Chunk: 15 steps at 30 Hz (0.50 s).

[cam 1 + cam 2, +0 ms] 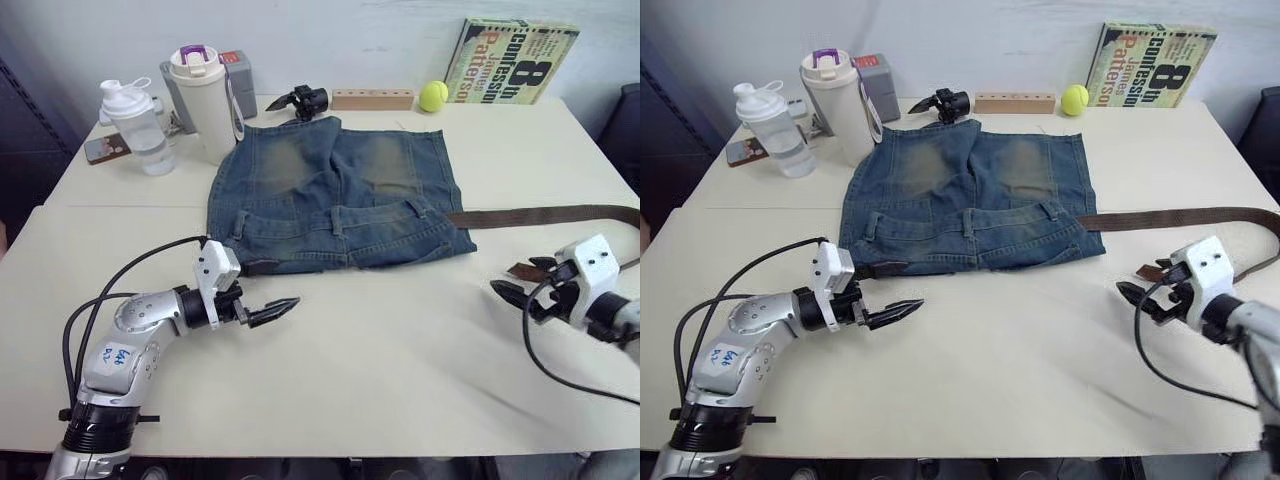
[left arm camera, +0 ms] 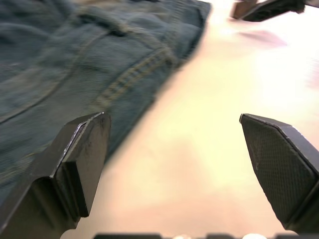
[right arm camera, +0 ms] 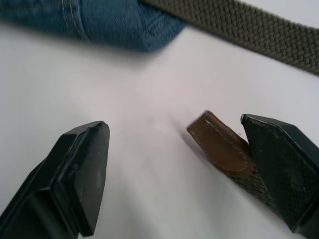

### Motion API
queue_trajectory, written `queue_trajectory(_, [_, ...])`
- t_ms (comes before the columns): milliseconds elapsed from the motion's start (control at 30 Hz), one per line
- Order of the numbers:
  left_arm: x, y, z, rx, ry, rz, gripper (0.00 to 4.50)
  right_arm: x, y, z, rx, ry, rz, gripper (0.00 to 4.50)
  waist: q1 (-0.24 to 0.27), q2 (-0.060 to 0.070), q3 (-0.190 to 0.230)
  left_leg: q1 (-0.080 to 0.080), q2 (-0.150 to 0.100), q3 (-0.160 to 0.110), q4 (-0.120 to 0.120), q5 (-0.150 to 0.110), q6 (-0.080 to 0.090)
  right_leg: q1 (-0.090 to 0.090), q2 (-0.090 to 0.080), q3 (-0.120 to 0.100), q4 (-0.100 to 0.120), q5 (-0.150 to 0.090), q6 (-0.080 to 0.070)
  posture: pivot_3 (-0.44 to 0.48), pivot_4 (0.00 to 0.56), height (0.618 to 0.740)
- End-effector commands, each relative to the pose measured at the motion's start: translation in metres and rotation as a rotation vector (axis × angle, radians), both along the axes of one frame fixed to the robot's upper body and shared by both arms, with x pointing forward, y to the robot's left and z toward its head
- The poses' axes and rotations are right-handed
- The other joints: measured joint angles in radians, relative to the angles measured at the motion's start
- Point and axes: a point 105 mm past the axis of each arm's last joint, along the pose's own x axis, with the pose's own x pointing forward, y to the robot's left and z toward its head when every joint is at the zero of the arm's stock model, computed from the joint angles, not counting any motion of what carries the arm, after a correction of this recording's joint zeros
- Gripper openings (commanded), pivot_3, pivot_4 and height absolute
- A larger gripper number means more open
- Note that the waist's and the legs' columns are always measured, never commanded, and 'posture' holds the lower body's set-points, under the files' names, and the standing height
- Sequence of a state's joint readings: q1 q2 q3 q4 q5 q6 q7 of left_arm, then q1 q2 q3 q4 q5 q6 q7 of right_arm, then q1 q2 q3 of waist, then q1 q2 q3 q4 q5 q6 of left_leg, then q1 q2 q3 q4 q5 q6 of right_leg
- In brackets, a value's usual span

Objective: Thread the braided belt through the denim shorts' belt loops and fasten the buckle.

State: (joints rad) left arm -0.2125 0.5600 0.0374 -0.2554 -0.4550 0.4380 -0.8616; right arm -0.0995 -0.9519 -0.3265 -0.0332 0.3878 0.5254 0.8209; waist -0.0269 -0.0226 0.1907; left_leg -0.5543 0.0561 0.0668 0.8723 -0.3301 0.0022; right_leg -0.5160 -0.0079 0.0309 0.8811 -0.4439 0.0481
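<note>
Dark-brown woven braided belt (image 1: 545,215) lies across the cream table (image 1: 400,350), running out from the right end of the waistband of the faded blue denim shorts (image 1: 335,190) toward the table's right edge, where it curves back; its lighter tan leather tip (image 3: 217,148) lies flat just beside one finger of the right gripper (image 1: 522,283), whether touching I cannot tell; a dark finger of the left gripper shows at the left end of the waistband (image 1: 262,266). The shorts lie spread flat at mid-table, waistband toward the robot, legs pointing away, each leg bearing a worn yellowish patch; short blue denim belt loops (image 1: 339,220) stand along the waistband. The right gripper's black fingers are spread apart with the belt's leather tip between them; the left gripper (image 1: 275,311) hangs just off the waistband's left end, its fingers likewise spread but empty. Beyond the shorts stand a cream tumbler with a purple lid (image 1: 205,100), a clear shaker bottle (image 1: 138,125), a wooden block (image 1: 372,98), a yellow-green tennis ball (image 1: 433,96) and a book (image 1: 515,60) leaning on the wall.
</note>
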Motion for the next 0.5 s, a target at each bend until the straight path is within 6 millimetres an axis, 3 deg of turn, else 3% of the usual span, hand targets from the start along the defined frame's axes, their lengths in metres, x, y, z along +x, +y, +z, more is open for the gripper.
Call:
queue_trajectory(33, [-0.003, -0.013, 0.015, -0.035, -0.047, -0.056, 4.50, 0.012, -0.024, 0.007, -0.215, 0.117, 0.036, 4.48, -0.002, 0.002, 0.001, 0.000, 0.000, 0.001, 0.000, 0.000, 0.000, -0.001, 0.000, 0.000, 0.000, 0.000, -0.001, 0.000, 0.150, 0.657])
queue_trajectory(133, [-0.007, -0.023, 0.014, -0.058, -0.038, -0.076, 4.50, 0.029, -0.035, 0.016, -0.297, 0.195, 0.035, 4.48, -0.007, 0.002, 0.001, 0.001, 0.000, 0.003, 0.000, 0.000, 0.001, -0.001, 0.000, 0.002, -0.001, 0.000, -0.001, 0.000, 0.150, 0.657])
queue_trajectory(233, [-0.013, -0.031, 0.011, -0.078, -0.021, -0.083, 4.50, 0.041, -0.054, 0.012, -0.425, 0.315, -0.015, 4.48, -0.009, 0.003, 0.002, 0.001, 0.001, 0.003, -0.001, -0.001, 0.001, -0.002, 0.001, 0.003, -0.001, 0.002, 0.002, 0.000, 0.150, 0.657])
queue_trajectory(400, [-0.019, -0.037, 0.013, -0.095, -0.015, -0.084, 4.50, 0.038, -0.061, 0.001, -0.475, 0.493, 0.043, 4.48, -0.001, 0.004, 0.002, 0.001, 0.001, 0.002, -0.001, -0.001, 0.000, -0.002, 0.001, 0.002, -0.001, 0.002, 0.002, 0.000, 0.150, 0.657])
queue_trajectory(500, [-0.020, -0.035, 0.014, -0.099, -0.017, -0.073, 4.50, 0.035, -0.062, 0.000, -0.480, 0.537, 0.068, 3.60, 0.001, 0.004, 0.002, 0.001, 0.001, 0.002, 0.000, -0.002, 0.000, 0.000, 0.000, 0.002, -0.001, 0.002, 0.001, 0.000, 0.150, 0.657])
